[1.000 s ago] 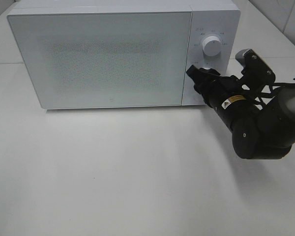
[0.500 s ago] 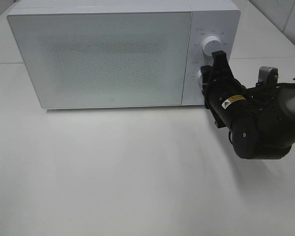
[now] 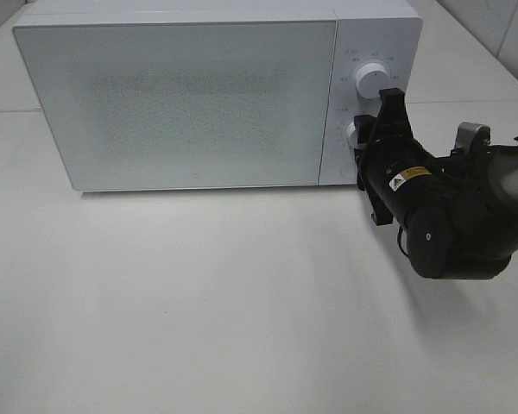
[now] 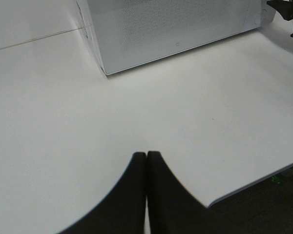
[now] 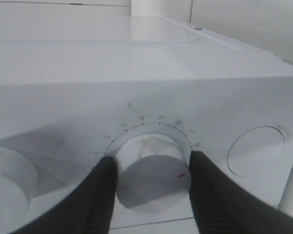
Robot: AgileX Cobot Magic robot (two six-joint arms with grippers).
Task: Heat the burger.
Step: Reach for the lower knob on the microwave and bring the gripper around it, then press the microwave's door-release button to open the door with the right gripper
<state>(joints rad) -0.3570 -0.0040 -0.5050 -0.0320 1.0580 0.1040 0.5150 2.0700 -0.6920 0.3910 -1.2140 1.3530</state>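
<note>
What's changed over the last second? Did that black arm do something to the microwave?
The right pincer, at the lower knob of the microwave, rolled about a quarter turn on its wrist, clockwise as the arm faces it. It now clamps the knob from both sides. Whether the knob itself turned, I cannot tell. The microwave stayed shut and in place, and the upper knob looks unchanged.

a white microwave [image 3: 198,12] stands far on the white table [image 3: 198,302], its door [image 3: 181,103] shut. on its right panel, the upper dial [image 3: 371,80] sits above the lower dial [image 5: 154,168], ringed with numbers.
</note>
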